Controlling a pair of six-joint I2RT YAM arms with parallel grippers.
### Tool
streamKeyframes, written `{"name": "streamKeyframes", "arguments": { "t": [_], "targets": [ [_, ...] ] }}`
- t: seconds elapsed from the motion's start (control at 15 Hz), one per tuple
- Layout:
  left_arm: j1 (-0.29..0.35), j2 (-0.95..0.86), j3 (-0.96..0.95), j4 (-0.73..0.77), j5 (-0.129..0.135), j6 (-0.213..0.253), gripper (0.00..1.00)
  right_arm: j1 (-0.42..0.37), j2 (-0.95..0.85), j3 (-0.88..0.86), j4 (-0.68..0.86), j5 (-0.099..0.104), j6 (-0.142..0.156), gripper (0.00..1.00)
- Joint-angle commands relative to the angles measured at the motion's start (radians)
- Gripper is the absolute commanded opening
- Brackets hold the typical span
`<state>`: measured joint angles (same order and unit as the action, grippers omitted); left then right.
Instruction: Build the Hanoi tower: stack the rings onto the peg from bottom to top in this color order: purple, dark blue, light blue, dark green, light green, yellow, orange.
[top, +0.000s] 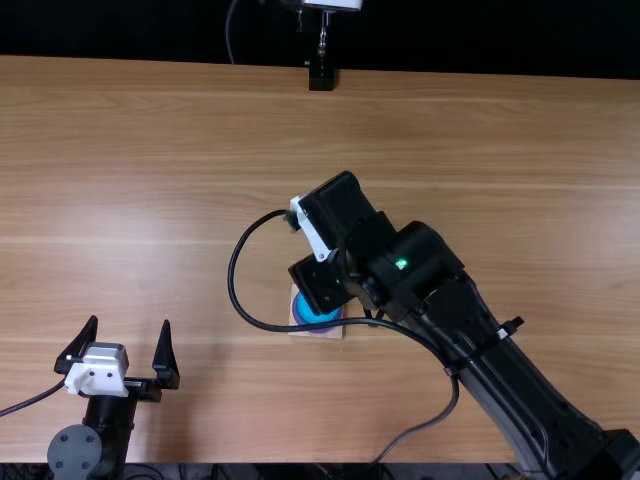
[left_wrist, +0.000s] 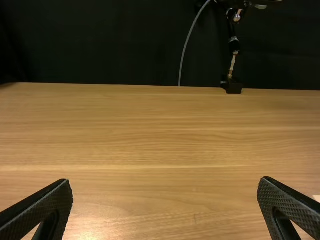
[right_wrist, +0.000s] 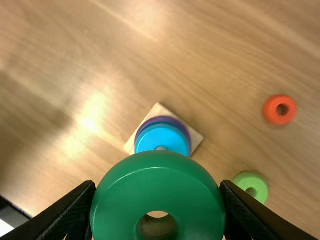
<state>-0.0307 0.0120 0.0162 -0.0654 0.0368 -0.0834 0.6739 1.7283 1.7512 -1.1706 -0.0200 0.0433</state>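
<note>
In the top view my right gripper (top: 320, 285) hangs over the wooden base (top: 333, 333), fingertips hidden; the light blue ring (top: 312, 309) shows beside it. The right wrist view has my right gripper (right_wrist: 157, 186) shut on the dark green ring (right_wrist: 157, 175), held above the base (right_wrist: 197, 140). Purple (right_wrist: 185, 131) and light blue (right_wrist: 165, 137) rings are stacked there around the peg (right_wrist: 161, 148), with a dark blue rim between. A light green ring (right_wrist: 260, 186) and an orange ring (right_wrist: 272, 110) lie loose. My left gripper (top: 129, 323) is open at lower left; its own view shows spread fingers (left_wrist: 165, 181).
A black stand (top: 321, 76) is at the table's far edge. The right arm's cable (top: 235, 285) loops out over the table beside the base. The left arm stands at the near left corner.
</note>
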Motion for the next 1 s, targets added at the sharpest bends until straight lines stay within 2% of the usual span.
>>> {"name": "streamKeyframes", "arguments": {
  "t": [0.0, 0.93],
  "targets": [
    [0.006, -0.012, -0.016, -0.017, 0.007, 0.006, 1.0, 0.012, -0.042, -0.019, -0.001, -0.004, -0.001, 0.0],
    [0.006, -0.012, -0.016, -0.017, 0.009, 0.006, 1.0, 0.012, -0.042, -0.05, 0.013, -0.004, -0.001, 0.0]
  ]
}}
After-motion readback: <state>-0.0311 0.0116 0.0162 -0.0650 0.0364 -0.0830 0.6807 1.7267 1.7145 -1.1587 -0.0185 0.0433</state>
